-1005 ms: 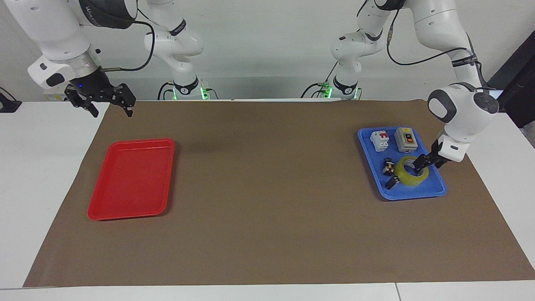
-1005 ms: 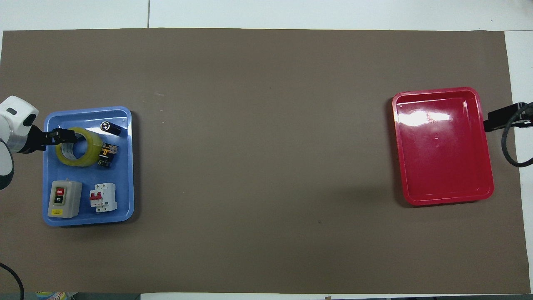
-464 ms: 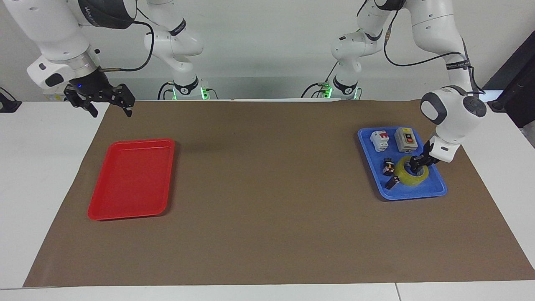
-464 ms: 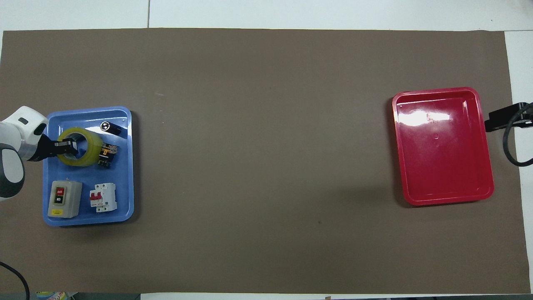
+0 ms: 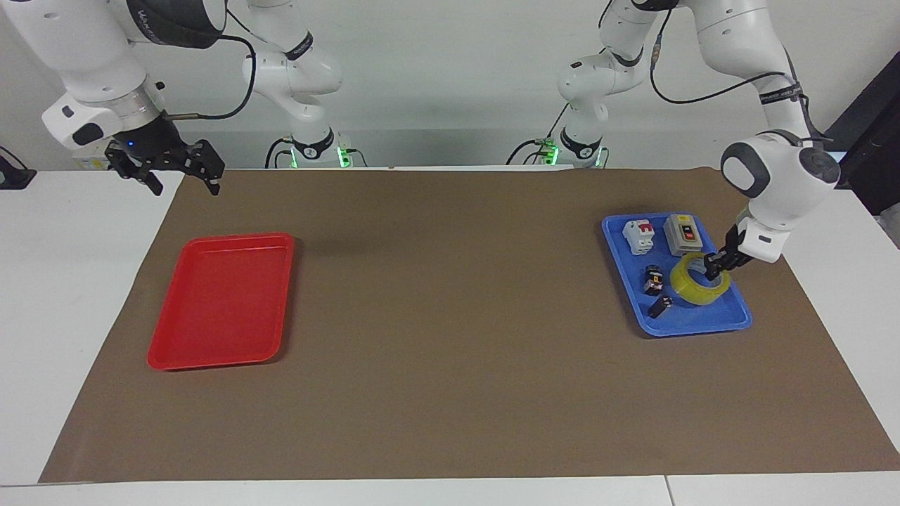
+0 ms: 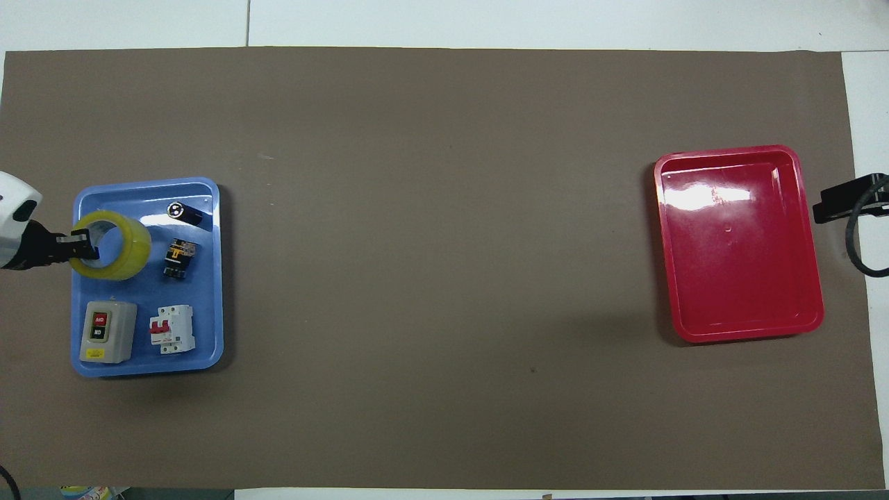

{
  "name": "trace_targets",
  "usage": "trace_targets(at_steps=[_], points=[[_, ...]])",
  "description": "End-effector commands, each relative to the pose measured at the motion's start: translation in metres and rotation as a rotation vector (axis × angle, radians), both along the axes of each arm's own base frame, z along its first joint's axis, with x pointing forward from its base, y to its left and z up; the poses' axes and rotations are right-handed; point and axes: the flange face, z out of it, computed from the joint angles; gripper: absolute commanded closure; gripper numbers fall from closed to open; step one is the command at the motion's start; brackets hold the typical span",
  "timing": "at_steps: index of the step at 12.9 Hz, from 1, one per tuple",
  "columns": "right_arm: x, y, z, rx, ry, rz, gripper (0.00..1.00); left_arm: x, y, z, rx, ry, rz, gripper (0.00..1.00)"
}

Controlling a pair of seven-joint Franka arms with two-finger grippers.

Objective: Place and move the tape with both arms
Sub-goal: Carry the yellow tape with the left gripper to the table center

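Facing view: two white arms work over a tabletop [image 5: 70, 281] covered by a brown mat [image 5: 457, 316].
Left gripper [image 5: 716, 268]: over the blue tray [image 5: 696, 325], fingers clenched on the wall of the tape, one inside the ring and one outside.
Tape [image 5: 697, 284]: yellowish translucent roll, tilted, held over the blue tray at the edge toward the left arm's end of the tabletop; whether its lower rim touches the tray floor cannot be told.
Tape, overhead view [image 6: 114, 245]: over the part of the blue tray [image 6: 215, 278] farther from the robots, with the left gripper [image 6: 76, 243] entering from the tray's outer edge.
Grey switch box [image 5: 683, 235]: in the blue tray, nearer to the robots than the tape.
White breaker [image 5: 639, 235]: in the blue tray beside the grey switch box, red lever showing.
Small black parts [image 5: 654, 279]: two, in the blue tray just beside the tape, apart from it.
Right gripper [image 5: 181, 179]: waiting in the air near the edge of the brown mat beside the red tray, fingers released and spread.
Red tray [image 5: 222, 301]: on the brown mat toward the right arm's end of the tabletop, well apart from the blue tray.
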Motion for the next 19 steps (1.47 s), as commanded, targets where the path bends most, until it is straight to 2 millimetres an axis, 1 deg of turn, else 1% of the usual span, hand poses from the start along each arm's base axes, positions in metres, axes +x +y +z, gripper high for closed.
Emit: trace_targets(at_steps=[1,2,3,4,6,8,9,11,12,13,14,15,16,17,18,19], points=[[-0.002,-0.003,0.004,0.007,0.006,0.023,0.00,-0.013,-0.015,0.069,-0.007,-0.021,-0.026,1.00],[-0.002,-0.002,0.004,0.009,0.006,0.023,0.00,-0.015,-0.036,0.076,-0.005,-0.032,-0.042,1.00],[-0.002,-0.003,0.003,0.009,0.007,0.018,0.00,-0.013,-0.062,0.079,-0.002,-0.033,-0.044,1.00],[-0.002,-0.002,0.004,0.009,0.004,0.017,0.00,-0.008,-0.096,0.078,0.012,-0.036,-0.026,1.00],[-0.003,-0.001,0.000,0.010,0.012,0.018,0.00,-0.011,-0.169,0.068,0.027,-0.017,0.013,1.00],[-0.004,-0.001,-0.001,0.010,0.016,0.020,0.00,-0.019,-0.249,0.051,0.050,-0.023,0.018,1.00],[-0.004,0.000,-0.001,0.010,0.018,0.021,0.00,-0.024,-0.290,0.036,0.061,-0.023,0.002,1.00],[-0.002,0.014,-0.001,0.011,0.013,0.041,0.00,-0.038,-0.368,0.011,0.046,-0.056,0.000,1.00],[-0.001,0.014,0.001,0.010,0.006,0.046,0.00,-0.046,-0.400,0.001,0.034,-0.074,-0.009,1.00],[-0.003,0.014,0.000,0.011,0.018,0.046,0.00,-0.053,-0.427,-0.007,0.020,-0.089,-0.026,1.00],[-0.004,0.008,0.000,0.011,0.016,0.035,0.00,-0.062,-0.450,-0.012,0.006,-0.105,-0.055,1.00],[-0.004,0.006,0.000,0.011,0.016,0.032,0.00,-0.072,-0.470,-0.017,-0.004,-0.114,-0.076,1.00],[-0.004,0.004,0.000,0.011,0.016,0.027,0.00,-0.076,-0.483,-0.014,-0.016,-0.126,-0.069,1.00],[-0.004,0.005,0.000,0.011,0.016,0.030,0.00,-0.078,-0.493,-0.018,-0.019,-0.126,-0.067,1.00],[-0.004,0.009,0.001,0.011,0.015,0.036,0.00,-0.082,-0.512,-0.025,-0.017,-0.119,-0.092,1.00],[-0.004,0.010,0.000,0.012,0.019,0.039,0.00,-0.079,-0.524,-0.031,-0.013,-0.112,-0.086,1.00]])
